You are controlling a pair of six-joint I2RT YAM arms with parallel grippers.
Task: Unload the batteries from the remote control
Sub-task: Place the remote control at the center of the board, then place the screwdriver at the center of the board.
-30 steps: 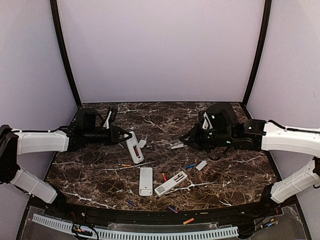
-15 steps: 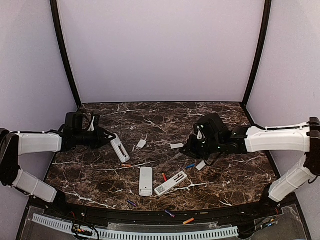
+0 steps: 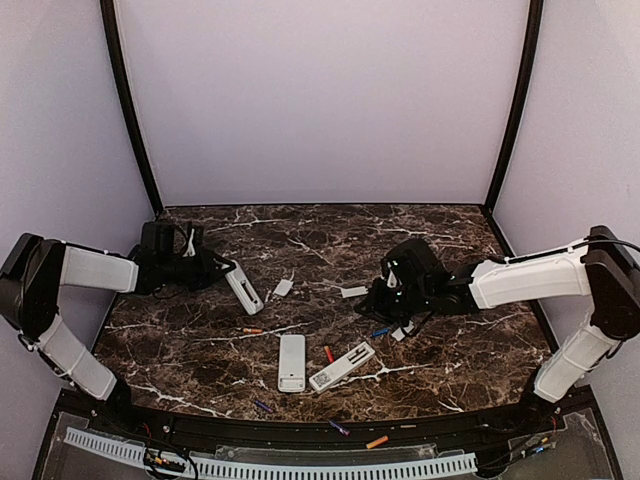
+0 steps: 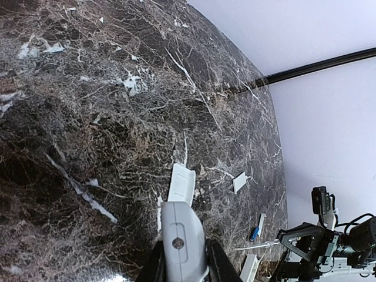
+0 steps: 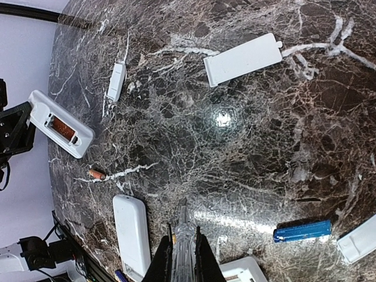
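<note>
My left gripper (image 3: 218,273) (image 4: 183,267) is shut on one end of a white remote control (image 3: 243,288) (image 4: 181,244), which hangs tilted just above the table's left side. Its open compartment shows an orange battery (image 5: 62,127). My right gripper (image 3: 386,298) (image 5: 182,263) is shut on a thin clear-handled tool (image 5: 184,235), whose tip points down at bare marble. Loose batteries lie about: orange (image 3: 252,330) (image 5: 97,174), red (image 3: 328,354), blue (image 3: 380,331) (image 5: 302,231).
A closed white remote (image 3: 291,362) (image 5: 131,235) and an opened remote (image 3: 341,367) lie front centre. Flat white covers (image 3: 284,287) (image 3: 353,291) (image 3: 403,331) are scattered mid-table. More small cells (image 3: 262,406) (image 3: 340,427) (image 3: 377,441) sit at the front rim.
The left arm has drawn back to the left with the remote. The right gripper has dropped lower and nearer over the table, still holding the tool.
</note>
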